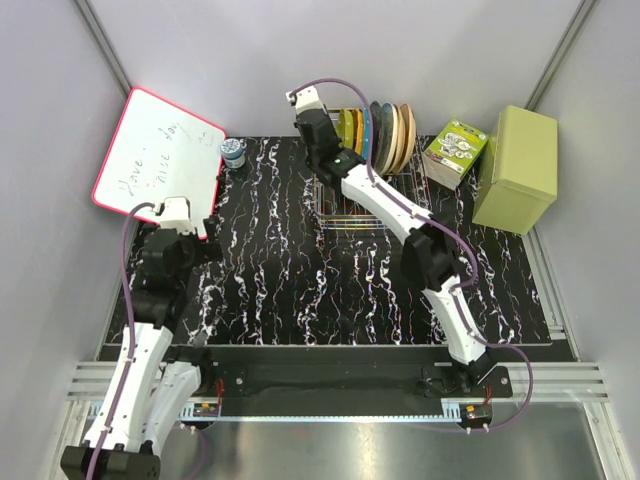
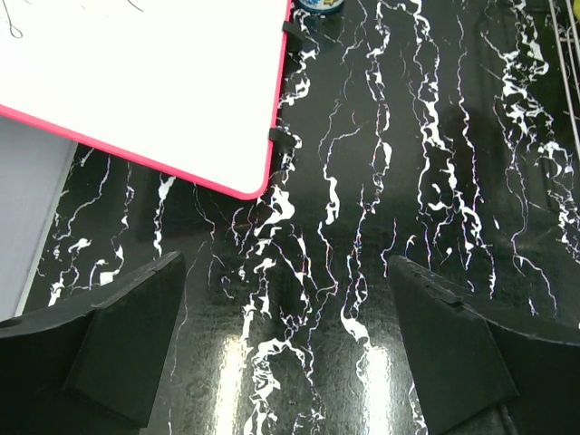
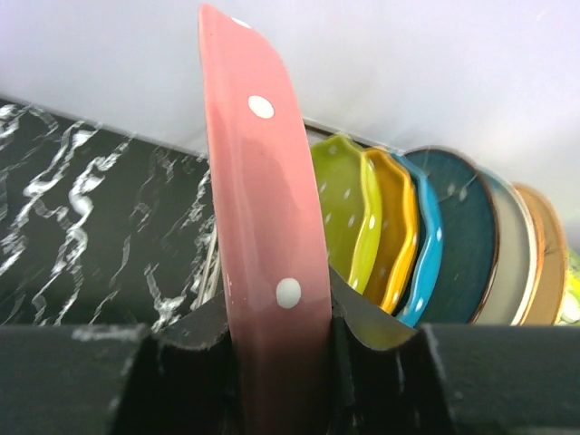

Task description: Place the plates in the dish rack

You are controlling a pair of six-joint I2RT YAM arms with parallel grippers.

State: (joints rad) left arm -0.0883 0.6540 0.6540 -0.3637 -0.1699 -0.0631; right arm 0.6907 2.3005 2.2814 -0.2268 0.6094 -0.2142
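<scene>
Right now the right gripper [image 3: 276, 349] pinches the pink plate [image 3: 263, 208] by its edge, standing up, just beside the yellow-green plate [image 3: 343, 213], orange plate [image 3: 396, 231] and blue plate [image 3: 428, 263] that stand in the dish rack [image 1: 345, 218]; whether it sits in a slot yet is hidden. The left gripper [image 2: 285, 353] hangs wide open over the black table [image 2: 408, 136], near a whiteboard [image 2: 136, 82], holding nothing.

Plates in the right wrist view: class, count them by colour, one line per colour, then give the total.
Pink plate: 1
Yellow-green plate: 1
Orange plate: 1
Bright blue plate: 1
Dark teal plate: 1
Beige plate: 1
Tan plate: 2
Total: 8
</scene>
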